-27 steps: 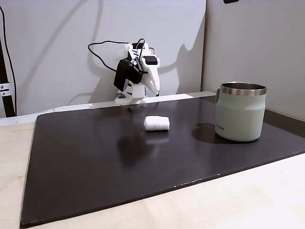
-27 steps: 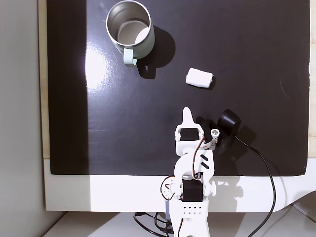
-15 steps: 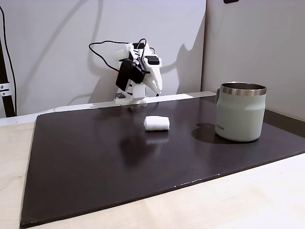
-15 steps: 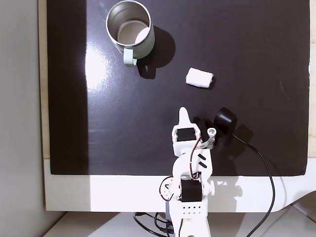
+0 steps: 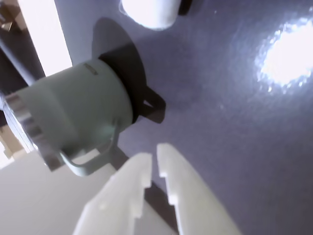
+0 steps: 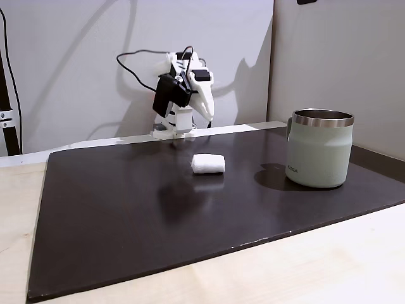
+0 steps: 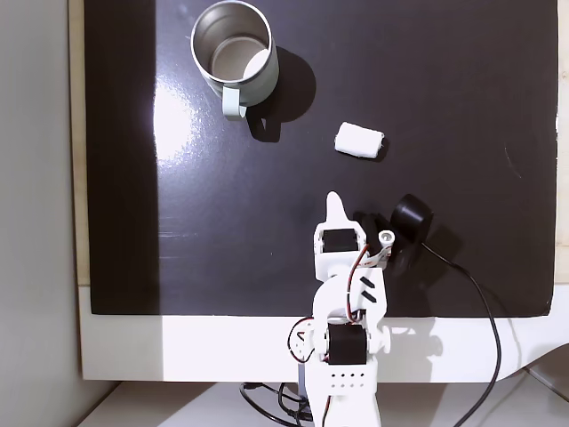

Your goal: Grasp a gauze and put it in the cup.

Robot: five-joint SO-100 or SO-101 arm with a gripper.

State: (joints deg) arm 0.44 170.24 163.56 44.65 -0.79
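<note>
- Gripper (image 5: 152, 159): in the wrist view its two white fingers come in from 6 o'clock, tips nearly together w/ a thin slit between; nothing held.
- In a fixed view the gripper (image 7: 333, 203) points to 12 o'clock above the black mat (image 7: 444, 89), arm folded back near its base.
- Gauze (image 7: 359, 140): flat on the mat, at approx. 1 o'clock from the gripper tip, apart from it. In a fixed view the gauze (image 6: 207, 163) sits in front of the arm, no contact.
- In the wrist view, a white blob at 12 o'clock is probably the gauze (image 5: 149, 11); cut off & overexposed.
- Cup (image 7: 233, 55): upright, at 11 o'clock from the gripper, well apart from the gauze; handle at its 6 o'clock; inside looks empty.
- In a fixed view the cup (image 6: 318, 149) stands at 3 o'clock from the gauze; steel rim up.
- Glare patch on the mat beside the cup.
</note>
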